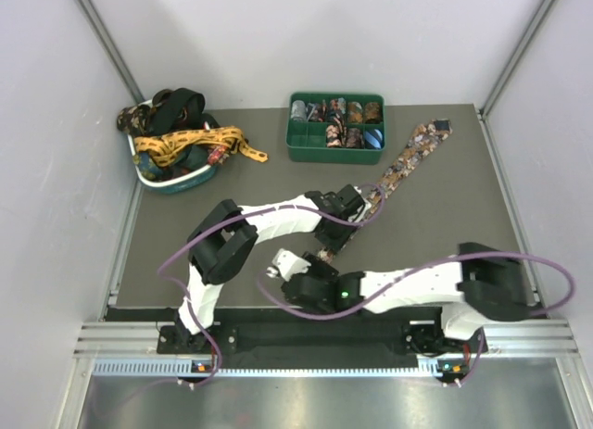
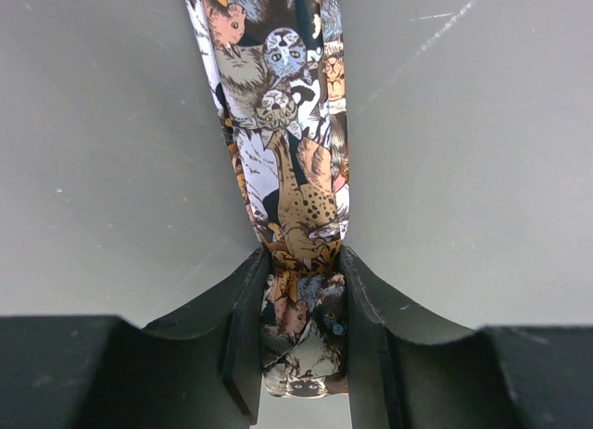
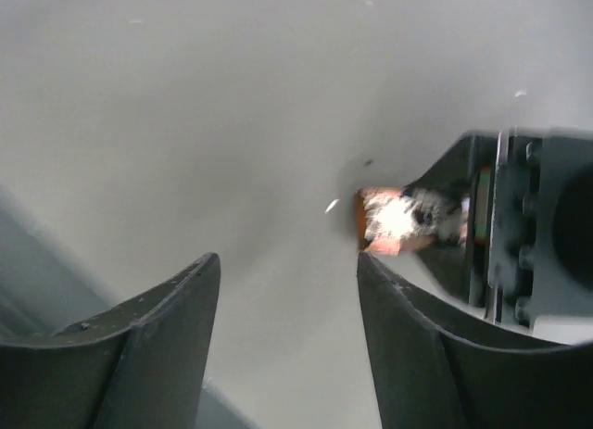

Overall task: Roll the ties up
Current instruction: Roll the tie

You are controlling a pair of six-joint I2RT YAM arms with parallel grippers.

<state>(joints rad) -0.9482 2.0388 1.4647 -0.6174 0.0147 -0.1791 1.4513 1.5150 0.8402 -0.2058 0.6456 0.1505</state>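
Pinching the narrow end of the animal-print tie point(image 2: 287, 170) with the left gripper point(image 2: 304, 258) at the near centre of the grey mat point(image 1: 463, 225), both fingers pressed against the fabric from either side. Stretching away from that pinch on a diagonal toward the far right, flat on the mat, wide end out by the far right corner. Up close in the left wrist view: owls, cats and a spotted big cat on the cloth, tip tucked down between the fingers. Positioned just left of that pinch with the right gripper point(image 3: 287, 271), jaws spread apart and only bare mat between them; off to the right in its own wrist view, blurred, the tie's tip and the other gripper's body. Over at the far centre, a green compartment tray point(image 1: 301, 153) packed with rolled ties point(image 1: 347, 114). At the far left, a white-rimmed teal basket point(image 1: 176, 183) heaped with loose ties point(image 1: 190, 137), gold-yellow and black among them, one gold end trailing onto the mat.
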